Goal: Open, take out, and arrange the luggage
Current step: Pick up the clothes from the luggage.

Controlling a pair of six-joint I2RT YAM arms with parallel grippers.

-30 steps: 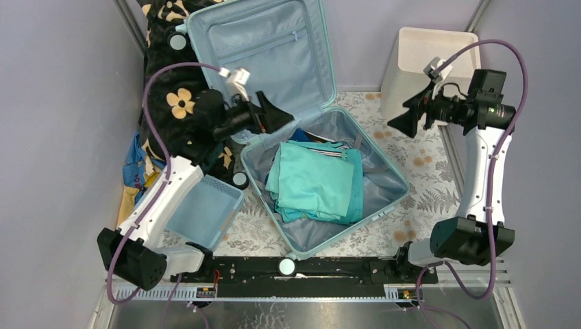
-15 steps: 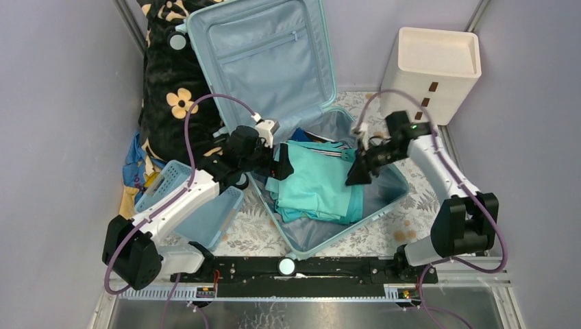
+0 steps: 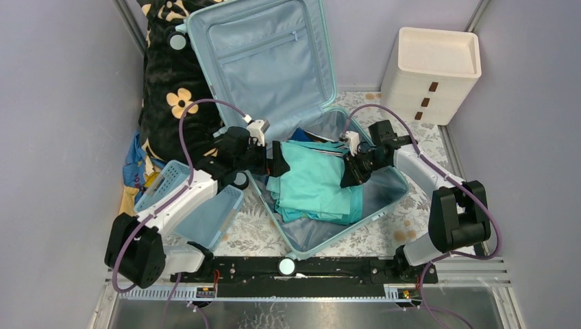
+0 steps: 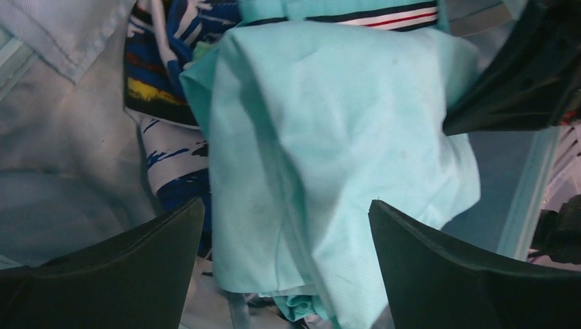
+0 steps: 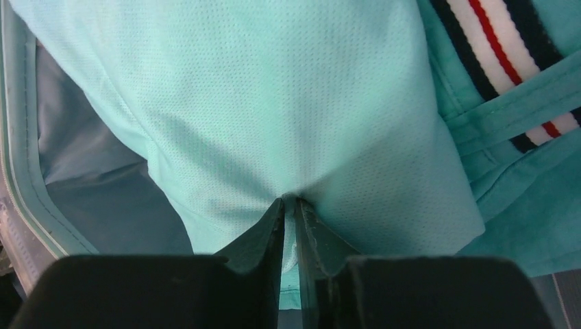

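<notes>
The right jaws are pressed almost together and pinch a raised fold of the turquoise mesh garment [image 5: 274, 103] that lies on top of the pile. Just right of that fold, in the right wrist view, a darker teal garment [image 5: 527, 205] shows a white, black and red striped band [image 5: 493, 62]. The left jaws stand wide apart, one on each side of the opposite edge of the same turquoise garment; whether they touch the cloth cannot be told. Under that edge lies a blue, white and yellow patterned garment [image 4: 161, 103].

The right arm [image 3: 418, 168] and the left arm [image 3: 199, 188] reach in from opposite sides of the pile. The clothes sit in the lower half of the luggage [image 3: 274, 62], which lies flat on the fern-patterned table [image 3: 411, 219] at its middle. Its lid is swung up toward the back wall, with the zipped grey-blue lining facing the camera. The lid's left edge is beside a black blanket with cream flowers [image 3: 168, 75].

A small blue basket [image 3: 205, 219] sits just left of the luggage, under the left arm. A cream drawer unit [image 3: 428, 79] stands in the far right corner, apart from the luggage.
</notes>
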